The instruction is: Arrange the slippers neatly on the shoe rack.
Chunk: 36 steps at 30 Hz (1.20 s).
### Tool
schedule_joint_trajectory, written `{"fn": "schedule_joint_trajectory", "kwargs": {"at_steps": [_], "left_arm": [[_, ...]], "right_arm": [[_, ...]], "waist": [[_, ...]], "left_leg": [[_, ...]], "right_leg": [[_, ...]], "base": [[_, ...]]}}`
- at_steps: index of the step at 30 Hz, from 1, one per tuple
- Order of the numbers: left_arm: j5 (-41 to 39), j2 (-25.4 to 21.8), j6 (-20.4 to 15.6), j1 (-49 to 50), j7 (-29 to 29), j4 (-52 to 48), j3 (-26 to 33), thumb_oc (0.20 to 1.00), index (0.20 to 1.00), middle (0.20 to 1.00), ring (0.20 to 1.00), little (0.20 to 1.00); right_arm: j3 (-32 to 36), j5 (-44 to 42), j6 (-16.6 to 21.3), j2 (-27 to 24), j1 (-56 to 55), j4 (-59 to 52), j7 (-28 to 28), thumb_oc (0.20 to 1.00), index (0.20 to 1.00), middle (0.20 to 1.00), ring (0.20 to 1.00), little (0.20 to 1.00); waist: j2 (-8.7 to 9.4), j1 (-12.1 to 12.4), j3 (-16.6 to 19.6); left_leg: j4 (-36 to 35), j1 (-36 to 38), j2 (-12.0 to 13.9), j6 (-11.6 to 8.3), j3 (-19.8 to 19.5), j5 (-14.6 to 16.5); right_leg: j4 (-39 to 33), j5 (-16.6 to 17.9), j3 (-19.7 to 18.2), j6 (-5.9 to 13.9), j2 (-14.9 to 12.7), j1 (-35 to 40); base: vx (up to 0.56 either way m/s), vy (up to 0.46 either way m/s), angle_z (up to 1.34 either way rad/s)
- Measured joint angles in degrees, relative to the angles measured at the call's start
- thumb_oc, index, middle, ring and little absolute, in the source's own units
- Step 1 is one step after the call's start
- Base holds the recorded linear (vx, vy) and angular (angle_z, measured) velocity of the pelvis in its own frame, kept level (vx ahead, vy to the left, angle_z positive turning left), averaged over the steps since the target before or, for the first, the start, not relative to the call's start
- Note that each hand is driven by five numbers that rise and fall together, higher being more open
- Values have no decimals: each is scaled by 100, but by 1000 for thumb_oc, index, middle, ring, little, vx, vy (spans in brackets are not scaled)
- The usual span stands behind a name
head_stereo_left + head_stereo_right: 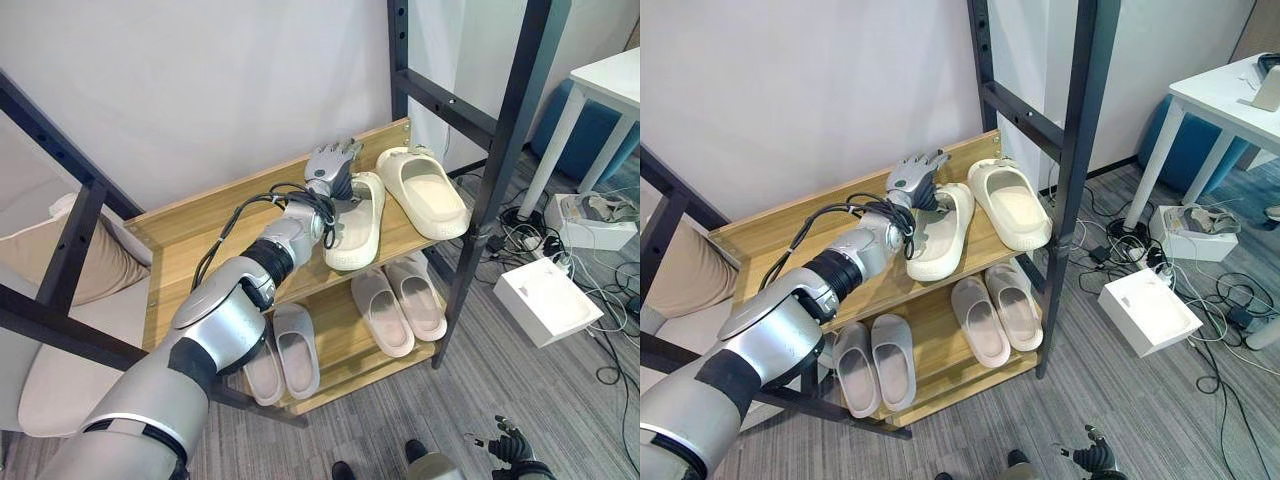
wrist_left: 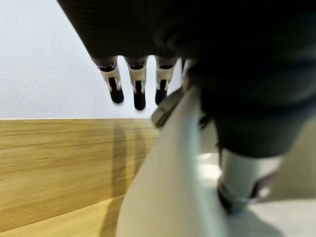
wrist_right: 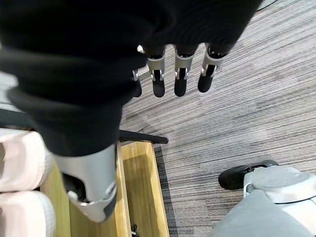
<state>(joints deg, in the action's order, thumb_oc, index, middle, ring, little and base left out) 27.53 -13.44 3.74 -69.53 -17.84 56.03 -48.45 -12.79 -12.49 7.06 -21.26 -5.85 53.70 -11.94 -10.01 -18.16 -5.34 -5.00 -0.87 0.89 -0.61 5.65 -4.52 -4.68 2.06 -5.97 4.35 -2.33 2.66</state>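
The wooden shoe rack [image 1: 190, 235] stood against the white wall, with 2 shelves in view. On the upper shelf lay 2 cream slippers: the right cream slipper [image 1: 428, 192] lay flat near the shelf's right end, and the left cream slipper [image 1: 357, 222] lay just beside it, its heel reaching the shelf's front edge. The left hand [image 1: 331, 166] rested at the toe end of the left cream slipper, touching it. In the left wrist view its fingers [image 2: 138, 84] pointed out straight and side by side toward the wall, above the shelf board, while the thumb lay against the slipper's pale inner surface; the hand was not closed round it.

On the lower shelf sat a pinkish pair [image 1: 399, 304] at the right and a grey pair [image 1: 283, 356] at the left, each pair side by side.

The right hand [image 3: 177, 74] hung low over the grey carpet, its fingers straight and slightly apart, holding nothing. A white box [image 1: 546, 299] lay on the floor to the right of the rack, near a white bench [image 1: 603, 82].
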Motion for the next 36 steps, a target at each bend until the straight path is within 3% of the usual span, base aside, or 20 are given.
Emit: {"fn": "schedule_joint_trajectory", "kwargs": {"at_steps": [5,10,16,19,23,24,27,32,36], "left_arm": [[-50,-208,-182,276,184,-1474,32,1000,1000,1000,1000,1000],[-180,-395,-238,493,390,-2153,124,1000,1000,1000,1000,1000],[-280,-665,-286,826,479,-2534,202,1000,1000,1000,1000,1000],[-595,-1029,-356,1135,546,-3295,551,1000,1000,1000,1000,1000],[-1733,-1434,-676,1909,663,-4556,1352,1000,1000,1000,1000,1000],[-2618,-1779,-858,2393,833,-5149,1577,1000,1000,1000,1000,1000],[-3900,-1887,-1030,3357,1012,-5745,1785,1000,1000,1000,1000,1000],[-5253,-1876,-1046,4169,1307,-5874,1710,1000,1000,1000,1000,1000],[-6029,-1900,-984,4254,1521,-5879,1538,1000,1000,1000,1000,1000]], "right_arm": [[46,-115,-7,22,41,13,20,1000,1000,1000,1000,1000],[56,-146,-42,63,153,48,78,1000,1000,1000,1000,1000],[52,-218,-136,129,104,50,90,1000,1000,1000,1000,1000],[55,-220,-144,130,96,53,119,1000,1000,1000,1000,1000],[163,-220,-147,197,-18,42,160,1000,1000,1000,1000,1000],[279,-222,-137,264,-21,40,206,1000,1000,1000,1000,1000],[264,-220,-143,355,-126,105,280,1000,1000,1000,1000,1000],[259,-225,-150,380,-144,227,334,1000,1000,1000,1000,1000],[214,-225,-165,366,-114,228,347,1000,1000,1000,1000,1000]], "waist": [[40,217,-21],[92,511,-36],[118,609,-29],[138,658,-23],[215,735,-16],[230,755,-17],[258,897,-17],[300,1062,-29],[313,1070,-18]], "left_leg": [[2,-3,-8,-11,-174,-23],[-6,-27,-15,-24,-272,-27],[18,-19,-21,1,-353,-51],[30,-22,-21,15,-393,-100],[30,0,-18,13,-463,-110],[30,3,-18,11,-489,-109],[-3,3,-19,-69,-542,-44],[-6,-16,-29,-73,-598,-48],[-5,-15,-33,-74,-627,-60]], "right_leg": [[-1,-10,162,-14,4,35],[0,-33,270,-18,7,94],[-1,-50,357,-28,7,107],[-1,-49,408,-28,9,153],[-2,-56,464,-34,21,200],[-3,-66,470,-47,25,206],[-32,-119,554,-43,27,205],[-31,-156,582,4,25,206],[-33,-143,601,-12,23,219]], "base": [[-42,-4,18],[-21,-3,10],[-8,-2,8],[-6,-7,6],[9,-2,8],[33,-6,9],[12,-5,12],[-2,2,5],[1,3,3]]}}
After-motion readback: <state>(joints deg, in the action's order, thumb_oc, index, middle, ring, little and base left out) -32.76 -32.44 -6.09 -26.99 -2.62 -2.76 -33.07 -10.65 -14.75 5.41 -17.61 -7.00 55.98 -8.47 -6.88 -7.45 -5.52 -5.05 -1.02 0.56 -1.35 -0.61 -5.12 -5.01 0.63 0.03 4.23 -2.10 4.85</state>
